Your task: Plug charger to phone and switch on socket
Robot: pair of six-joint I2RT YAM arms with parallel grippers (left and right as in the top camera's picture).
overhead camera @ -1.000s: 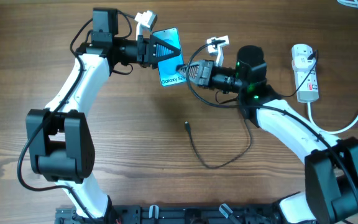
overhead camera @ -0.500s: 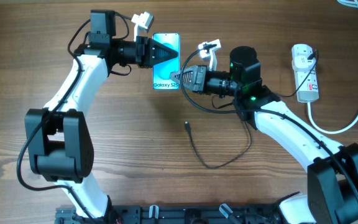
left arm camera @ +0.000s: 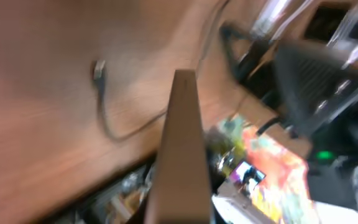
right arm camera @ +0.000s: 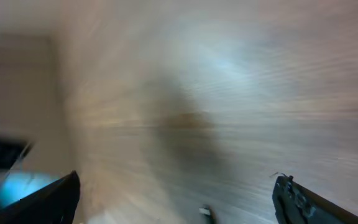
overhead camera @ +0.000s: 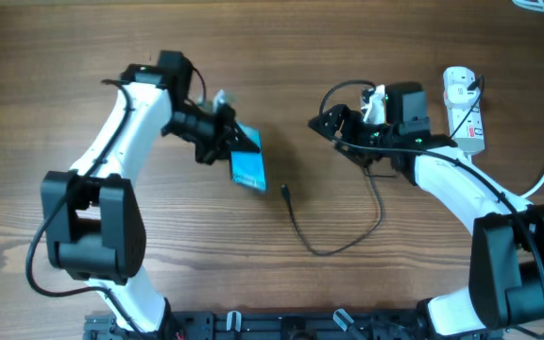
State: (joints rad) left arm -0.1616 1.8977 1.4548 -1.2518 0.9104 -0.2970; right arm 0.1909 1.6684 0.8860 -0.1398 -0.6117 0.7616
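Note:
The phone (overhead camera: 249, 168), turquoise and white, is tilted above the table left of centre, with my left gripper (overhead camera: 232, 151) shut on its upper edge. In the left wrist view the phone (left arm camera: 182, 143) shows edge-on and blurred, running up the middle of the frame. The charger (overhead camera: 333, 247) is a thin black cable curling on the wood, and its connector tip (overhead camera: 284, 193) lies just right of the phone. That tip (left arm camera: 98, 68) also shows in the left wrist view. My right gripper (overhead camera: 325, 121) is open and empty, right of the phone. Its fingertips (right arm camera: 67, 186) stand wide apart over bare wood. The socket (overhead camera: 463, 111) lies at the far right.
A thick white cord (overhead camera: 536, 184) runs from the socket along the right edge of the table. A white adapter (overhead camera: 455, 77) sits in the strip's far end. The right arm's dark body (left arm camera: 328, 81) fills the upper right of the left wrist view.
My left gripper closed on the phone and carried it down toward the near side, tilting it. My right gripper let go of the phone, opened wide and drew back to the right.

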